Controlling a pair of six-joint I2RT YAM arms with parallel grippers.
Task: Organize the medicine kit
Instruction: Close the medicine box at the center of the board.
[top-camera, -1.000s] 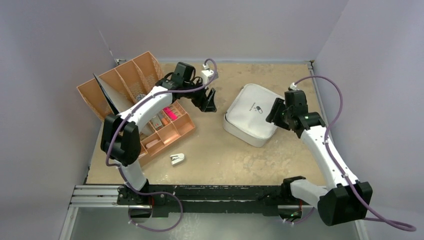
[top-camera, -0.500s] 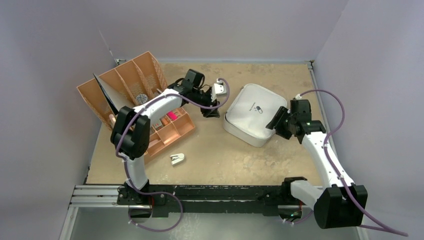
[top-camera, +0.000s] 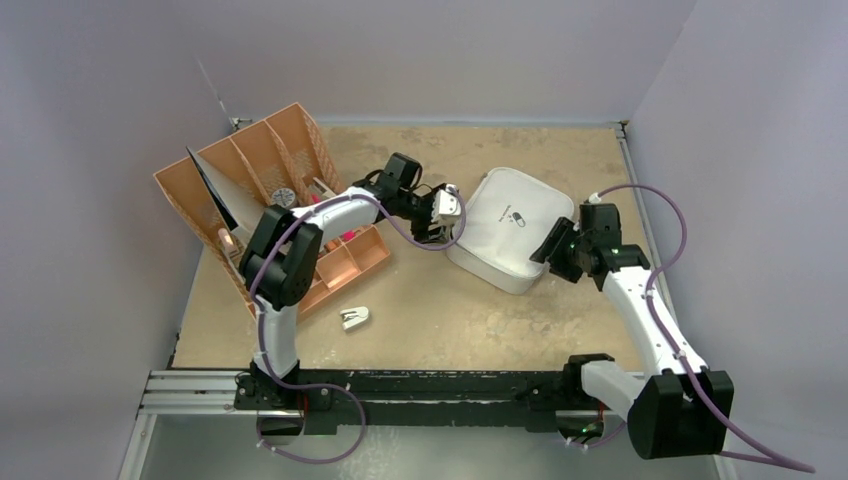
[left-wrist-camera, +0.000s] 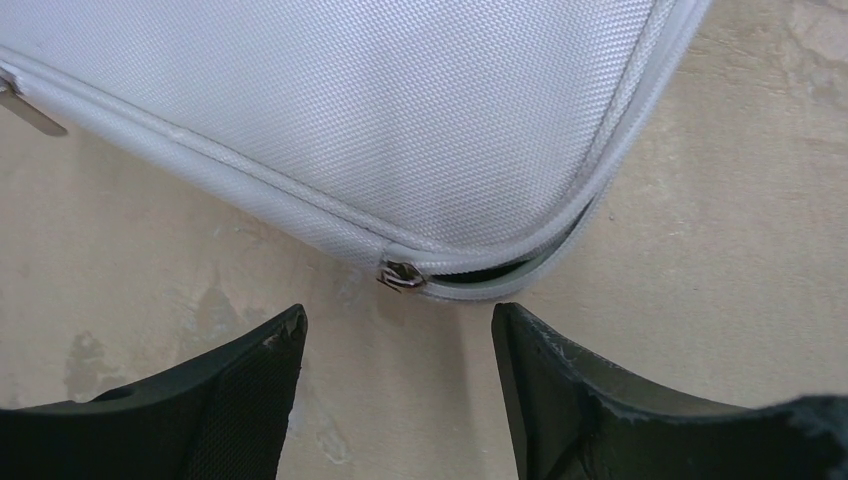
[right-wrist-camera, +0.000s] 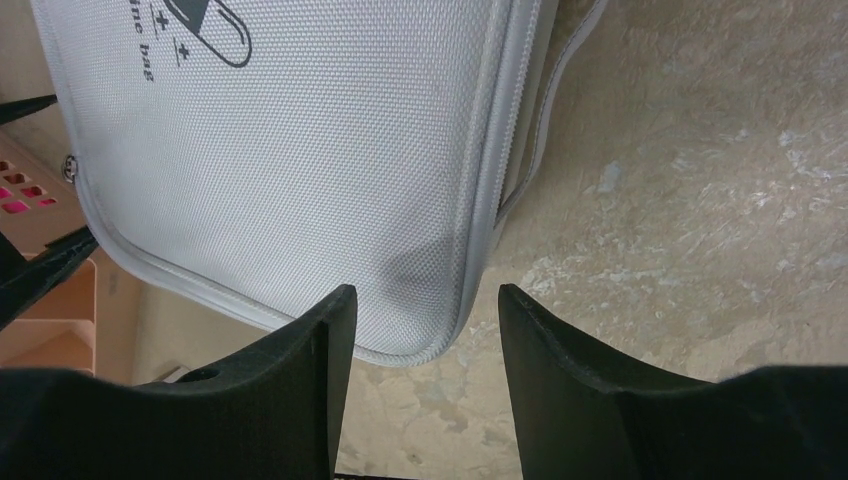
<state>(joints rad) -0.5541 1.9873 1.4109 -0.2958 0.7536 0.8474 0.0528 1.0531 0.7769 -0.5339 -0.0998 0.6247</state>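
Observation:
The medicine kit (top-camera: 505, 232) is a light grey zip case lying flat with its lid down at centre right. My left gripper (top-camera: 437, 236) is open and empty at the kit's left edge. In the left wrist view (left-wrist-camera: 398, 330) it sits just short of the metal zipper pull (left-wrist-camera: 401, 276) at a rounded corner of the kit (left-wrist-camera: 380, 110), where the zip gapes a little. My right gripper (top-camera: 546, 252) is open and empty at the kit's right front corner. In the right wrist view (right-wrist-camera: 425, 310) it straddles that corner of the kit (right-wrist-camera: 300, 150), below the dark logo (right-wrist-camera: 205, 25).
Tan-orange divided organizer trays (top-camera: 250, 170) stand at the left, the lower one (top-camera: 345, 262) holding small pink and white items. A small white object (top-camera: 354, 318) lies on the table in front of them. Walls enclose the table on three sides.
My left gripper has dropped and turned at the kit's left edge. My right gripper has dropped from over the lid to the kit's right front corner.

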